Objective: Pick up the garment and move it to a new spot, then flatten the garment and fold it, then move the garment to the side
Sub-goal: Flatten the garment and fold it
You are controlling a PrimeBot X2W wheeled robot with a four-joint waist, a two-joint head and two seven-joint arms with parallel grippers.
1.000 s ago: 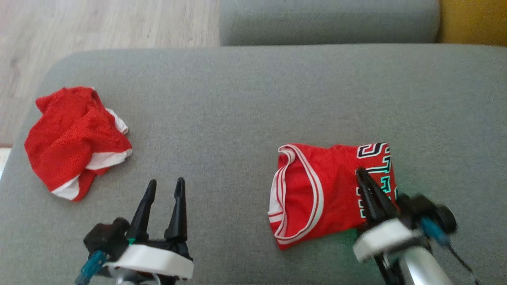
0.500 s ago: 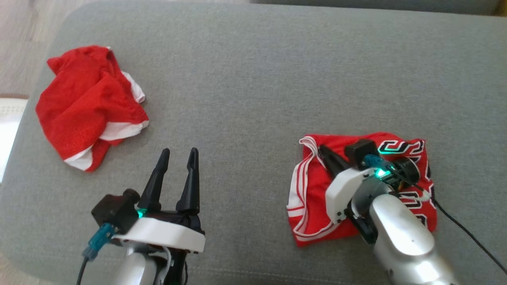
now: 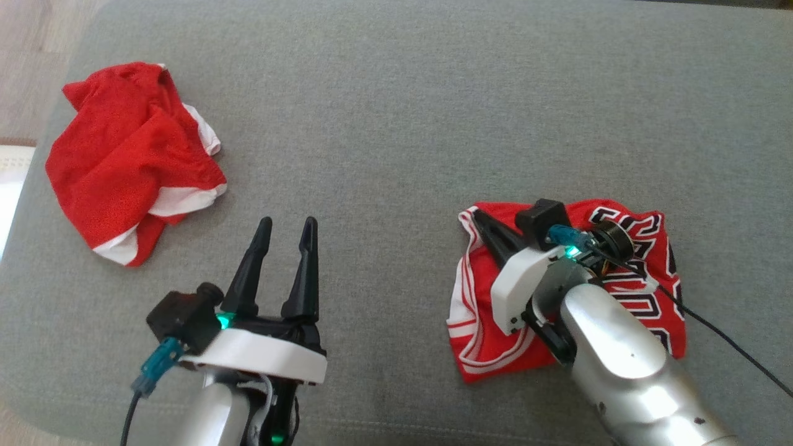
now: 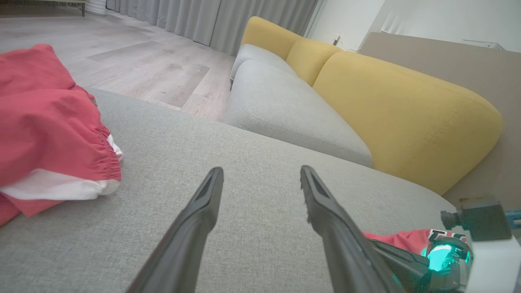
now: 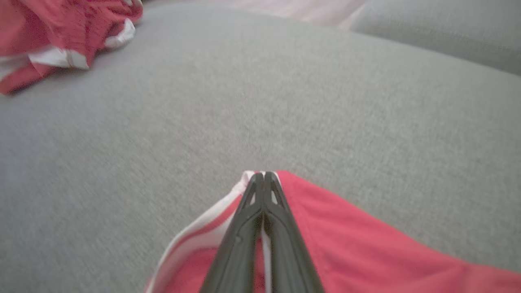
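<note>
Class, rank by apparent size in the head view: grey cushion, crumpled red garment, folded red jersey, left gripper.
1. grey cushion
2. crumpled red garment and folded red jersey: too alike, jersey partly covered
3. left gripper

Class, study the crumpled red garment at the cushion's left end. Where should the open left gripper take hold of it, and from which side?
Probably the bunched, white-trimmed edge of the crumpled red garment, approached from the robot's right, where the left gripper stands open. That edge lies in thick layers on the grey cushion and faces the fingers, so a low sideways pinch should catch it.
</note>
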